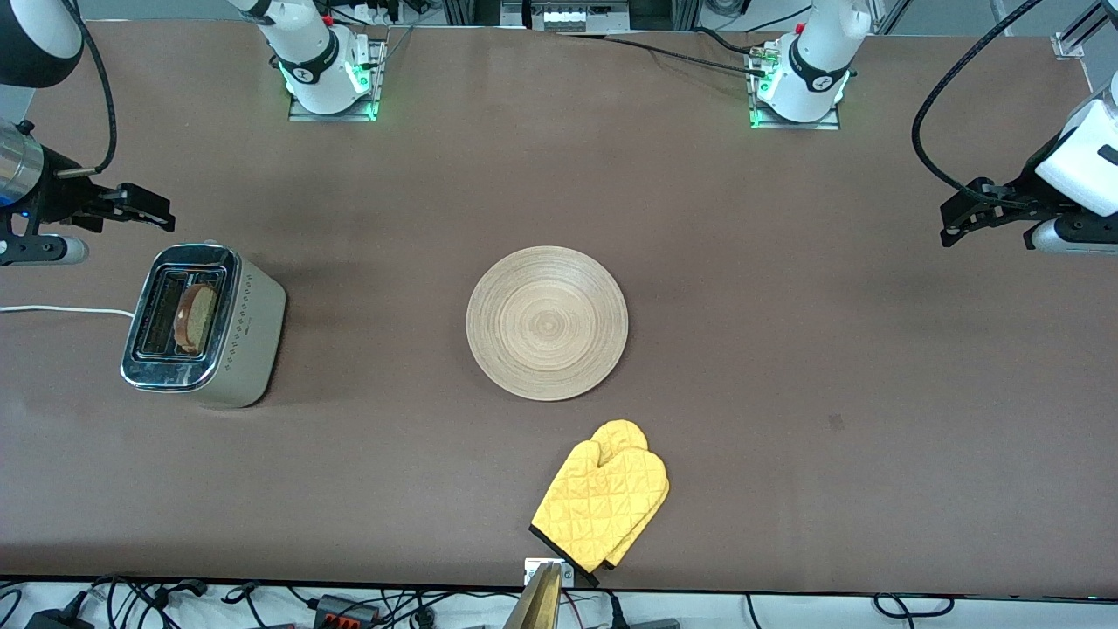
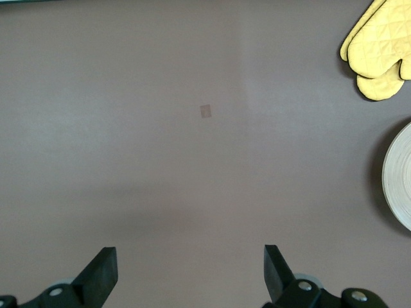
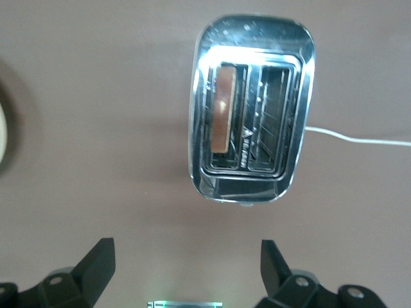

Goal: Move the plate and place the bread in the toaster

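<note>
The yellow oven mitt lies nearest, at the worktop's front edge. The right claw hangs wide open and empty over the worktop beside the toaster; the left claw, equally wide and empty, waits at its own end. The bread stands in a slot and the plate sits bare mid-worktop, so the job looks finished. Only the right wrist view looks straight down the slots, though how deep the bread sits is hard to say.

yellow oven mitts, brown table

bread in toaster slot
</note>
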